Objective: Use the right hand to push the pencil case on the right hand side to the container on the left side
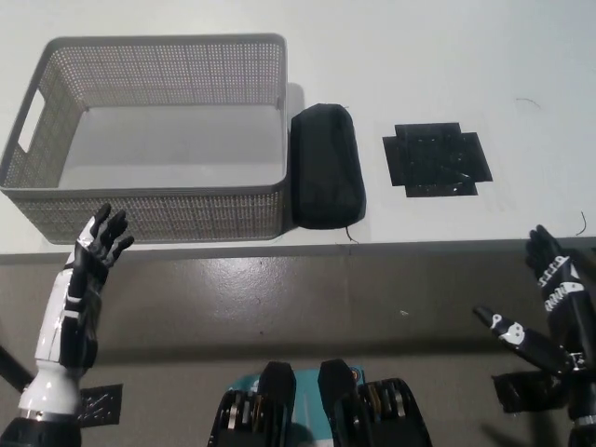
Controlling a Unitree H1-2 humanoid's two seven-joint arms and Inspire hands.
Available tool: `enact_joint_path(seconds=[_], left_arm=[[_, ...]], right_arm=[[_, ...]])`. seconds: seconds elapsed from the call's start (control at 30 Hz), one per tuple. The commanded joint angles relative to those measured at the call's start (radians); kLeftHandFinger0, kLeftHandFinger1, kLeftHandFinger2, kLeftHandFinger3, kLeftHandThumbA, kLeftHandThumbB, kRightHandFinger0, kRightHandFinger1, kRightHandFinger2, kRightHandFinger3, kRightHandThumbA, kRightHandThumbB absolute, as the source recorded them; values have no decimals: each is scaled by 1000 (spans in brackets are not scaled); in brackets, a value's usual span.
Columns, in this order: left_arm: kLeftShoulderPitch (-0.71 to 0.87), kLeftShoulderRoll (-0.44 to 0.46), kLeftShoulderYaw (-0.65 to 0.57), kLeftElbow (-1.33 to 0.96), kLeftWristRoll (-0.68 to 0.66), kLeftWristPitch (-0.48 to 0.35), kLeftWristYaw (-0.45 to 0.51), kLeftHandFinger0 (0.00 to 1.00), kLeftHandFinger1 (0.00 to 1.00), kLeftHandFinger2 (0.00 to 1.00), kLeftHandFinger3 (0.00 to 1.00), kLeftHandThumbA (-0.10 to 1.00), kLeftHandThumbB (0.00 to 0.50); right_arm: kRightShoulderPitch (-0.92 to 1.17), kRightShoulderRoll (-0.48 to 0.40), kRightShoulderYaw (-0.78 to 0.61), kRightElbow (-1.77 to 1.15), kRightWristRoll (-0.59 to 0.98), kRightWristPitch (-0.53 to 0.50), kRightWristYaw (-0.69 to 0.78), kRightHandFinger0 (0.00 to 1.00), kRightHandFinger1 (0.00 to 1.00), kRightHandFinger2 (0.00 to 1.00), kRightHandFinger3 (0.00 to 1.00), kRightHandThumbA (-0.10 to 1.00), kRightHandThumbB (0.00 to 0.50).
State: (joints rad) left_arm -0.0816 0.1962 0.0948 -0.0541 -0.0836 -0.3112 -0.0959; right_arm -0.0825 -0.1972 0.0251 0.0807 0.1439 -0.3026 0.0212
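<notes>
A black pencil case (326,177) lies on the white table, its left side against the right wall of the grey mesh container (149,209). My black right hand (549,303) is open at the lower right, below the table's front edge and well apart from the pencil case. My left hand (93,251) rests open at the lower left, in front of the container's front wall, holding nothing.
A black cross-shaped mat (436,159) lies flat on the table to the right of the pencil case. The table's front edge (419,246) runs across the middle of the picture, with grey floor below it.
</notes>
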Motion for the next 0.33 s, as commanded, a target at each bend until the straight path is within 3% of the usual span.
enact_joint_path(seconds=[0.0,0.17,0.3], left_arm=[[13,3,6,4,-5,-39,0,1000,1000,1000,1000,993,157],[28,7,14,20,-4,-52,3,1000,1000,1000,1000,1000,174],[24,16,16,32,-5,-60,-2,1000,1000,1000,1000,1000,157]], right_arm=[[-34,17,2,19,56,-38,66,1000,1000,1000,1000,1000,271],[-43,31,-8,41,42,-48,71,1000,1000,1000,1000,1000,280],[-46,30,-13,44,46,-47,82,1000,1000,1000,1000,1000,283]])
